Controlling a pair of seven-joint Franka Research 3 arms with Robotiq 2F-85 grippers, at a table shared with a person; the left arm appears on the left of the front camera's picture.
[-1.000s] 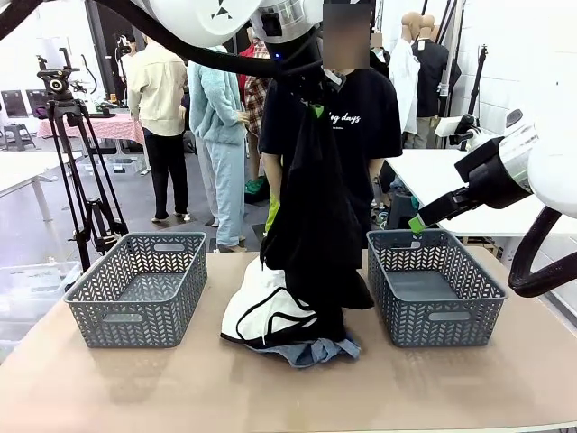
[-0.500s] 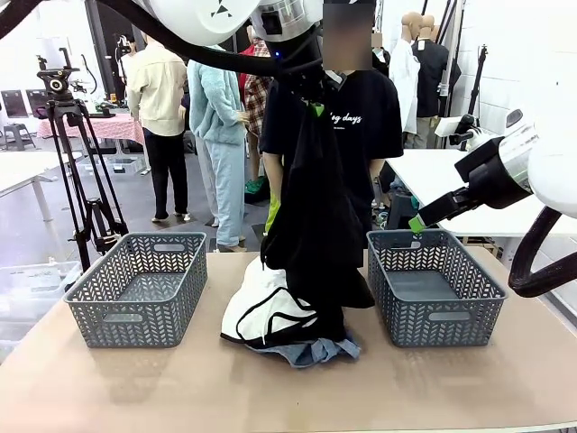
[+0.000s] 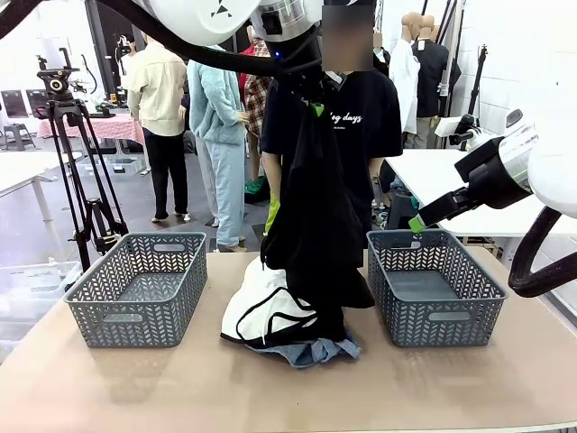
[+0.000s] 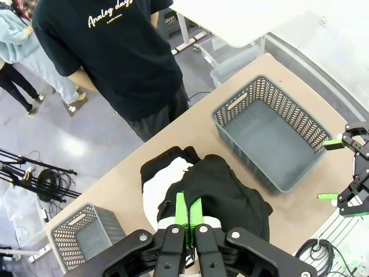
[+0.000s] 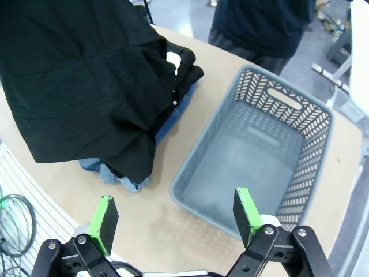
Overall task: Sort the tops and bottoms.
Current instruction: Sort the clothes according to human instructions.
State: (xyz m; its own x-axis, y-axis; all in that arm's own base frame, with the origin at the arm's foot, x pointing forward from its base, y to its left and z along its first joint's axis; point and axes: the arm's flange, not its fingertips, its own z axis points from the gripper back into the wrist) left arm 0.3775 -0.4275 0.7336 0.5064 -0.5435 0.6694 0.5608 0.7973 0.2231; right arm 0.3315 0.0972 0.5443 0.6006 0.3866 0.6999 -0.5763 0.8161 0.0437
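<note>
left hand [image 3: 315,110]: upper centre of the front frame, fingers pressed together on the black garment [image 3: 317,216].
black garment: hangs straight down from the left hand; its lower end rests on the pile at mid-tabletop [image 3: 180,388].
white garment [image 3: 261,302]: black-piped, at the pile's left, just left of the hanging cloth.
denim [image 3: 317,351]: bottom of the pile, showing at its near edge.
second black garment [image 4: 154,166]: far side of the pile, touching the white garment.
right hand [image 3: 416,224]: right of frame, over the far rim of the right basket [image 3: 437,323], fingers wide apart, gripping nothing.
left basket [image 3: 140,317]: lower left, well apart from the pile.
person [image 3: 365,122]: centre, beyond the tabletop, behind the hanging cloth.
</note>
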